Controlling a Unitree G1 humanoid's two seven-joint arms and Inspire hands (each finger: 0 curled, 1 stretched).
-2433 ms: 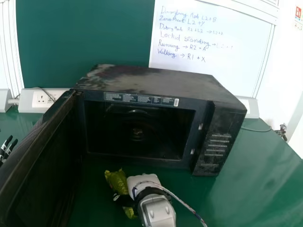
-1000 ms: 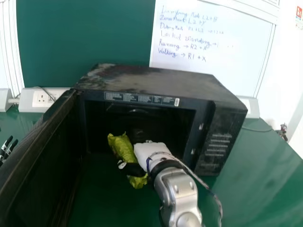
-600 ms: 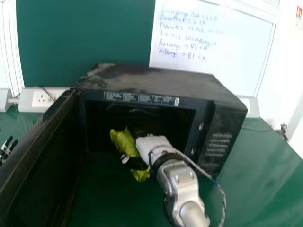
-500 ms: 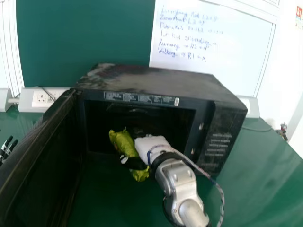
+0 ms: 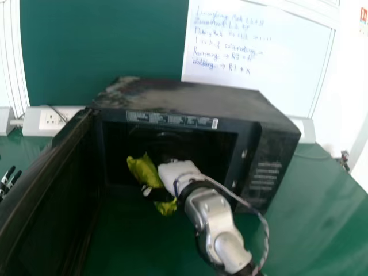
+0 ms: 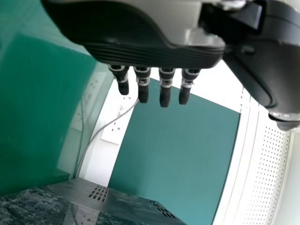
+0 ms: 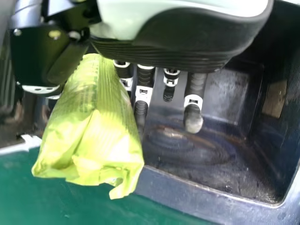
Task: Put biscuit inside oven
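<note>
Watching from here, I see the right hand (image 5: 177,171) at the mouth of the microwave oven (image 5: 190,98), pinching the yellow-green biscuit packet (image 5: 142,170) between thumb and fingers. The packet lies aslant across the opening, overlapping the oven's lower front edge (image 7: 187,199); I can't tell whether it touches that edge. Nearer the left edge of the table (image 5: 305,230), beyond the wide-open door (image 5: 52,172), the left hand (image 6: 140,51) is idle, its fingers loosely extended. To my eye the packet should be light, with a thin, crinkly wrapper that gives at the surface and may slide against smooth fingertips. The biscuits inside are probably stiff but brittle, so a hard squeeze could crack them. I'd take hold across the filled middle, thumb opposite the fingers, rather than by the loose crimped end, which would let it swing and catch on the sill. What's called for now, I reckon, is going deeper, clear of that edge, then letting go gently.
</note>
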